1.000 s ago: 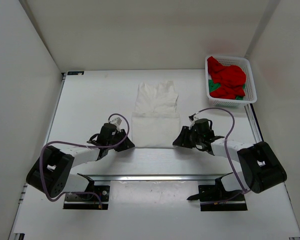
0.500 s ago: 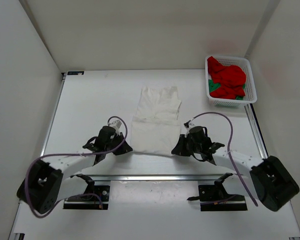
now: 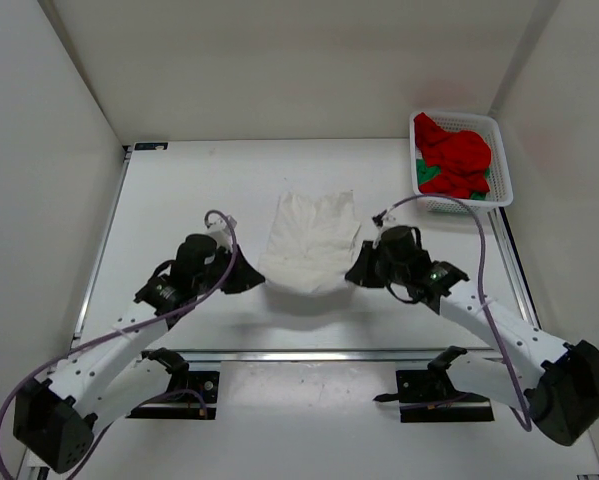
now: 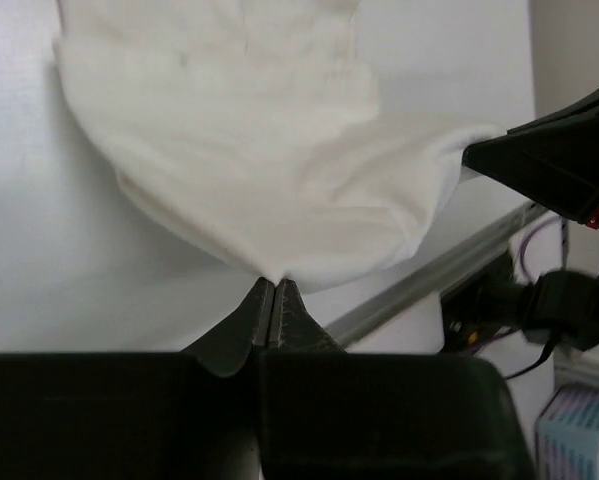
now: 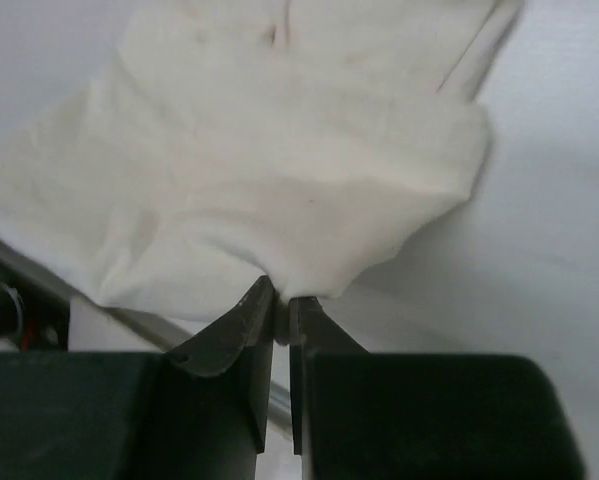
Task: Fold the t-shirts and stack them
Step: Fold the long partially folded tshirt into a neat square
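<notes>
The left tool (image 4: 272,292) is clenching its two dark fingers tight on one near corner of the soft white cloth t-shirt (image 3: 309,245). The right tool (image 5: 279,303) is pinching the other near corner the same way, with just a thin bit of cloth between its fingers. The white shirt is hanging between the two tools like a little hammock. Its near edge is up off the flat white desk (image 3: 179,190) and sagging in the middle. Its far part is lying wrinkled on the middle of the desk.

A bright red cloth t-shirt (image 3: 461,152) and a green cloth t-shirt (image 3: 420,168) are sitting bunched up in the white plastic lattice basket (image 3: 459,206) at the far right corner, well apart from the tools. Bare desk is showing to the left and beyond the white shirt. A silver rail (image 3: 309,353) is running along the near side. White walls (image 3: 39,150) are standing on the left, far and right sides.
</notes>
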You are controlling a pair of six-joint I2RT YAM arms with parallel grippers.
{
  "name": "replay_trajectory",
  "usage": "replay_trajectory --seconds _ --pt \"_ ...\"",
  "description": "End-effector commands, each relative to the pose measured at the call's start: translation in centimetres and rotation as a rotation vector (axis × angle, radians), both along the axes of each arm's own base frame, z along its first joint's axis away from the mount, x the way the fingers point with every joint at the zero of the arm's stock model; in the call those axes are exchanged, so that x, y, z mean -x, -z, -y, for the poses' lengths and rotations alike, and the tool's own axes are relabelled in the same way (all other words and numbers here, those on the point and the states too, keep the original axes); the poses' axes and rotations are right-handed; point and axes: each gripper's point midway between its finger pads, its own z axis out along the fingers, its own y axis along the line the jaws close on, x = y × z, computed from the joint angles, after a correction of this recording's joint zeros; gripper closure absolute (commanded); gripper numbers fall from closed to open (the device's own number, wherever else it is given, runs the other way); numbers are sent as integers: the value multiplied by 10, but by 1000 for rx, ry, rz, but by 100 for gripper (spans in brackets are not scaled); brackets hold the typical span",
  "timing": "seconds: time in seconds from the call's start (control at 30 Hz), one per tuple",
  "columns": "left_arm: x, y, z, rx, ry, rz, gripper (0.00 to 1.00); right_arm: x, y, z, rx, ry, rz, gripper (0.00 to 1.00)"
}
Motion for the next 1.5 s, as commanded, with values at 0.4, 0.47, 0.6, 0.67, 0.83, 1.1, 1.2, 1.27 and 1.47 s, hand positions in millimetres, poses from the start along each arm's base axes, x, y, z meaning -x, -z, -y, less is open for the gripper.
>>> replay_trajectory --seconds 0.4,0.47,0.6,0.67,0.83,1.1,1.2,1.27,1.47 --pt "-256 -42 16 35 -284 111 100 -244 -66 30 -65 114 136 100" --pt "-283 -36 9 11 -327 115 100 -274 -73 29 -64 124 160 100" --pt "-331 -24 1 5 -397 109 96 -325 -61 34 -116 154 142 100" --pt "-345 -10 5 14 -384 76 88 -341 -50 32 -130 147 115 93" --pt "-375 -15 -5 56 -403 66 53 -359 -54 21 -96 122 127 59" --pt "-334 -44 34 119 -325 175 64 -316 -39 8 -47 96 114 93" --pt "-306 -3 65 104 -253 111 65 -288 -9 5 -78 107 55 100" --pt "-299 26 71 61 -236 60 66 -278 10 7 -96 109 33 100" --pt "-270 90 46 72 -280 -87 69 -231 81 27 -86 146 -132 100"
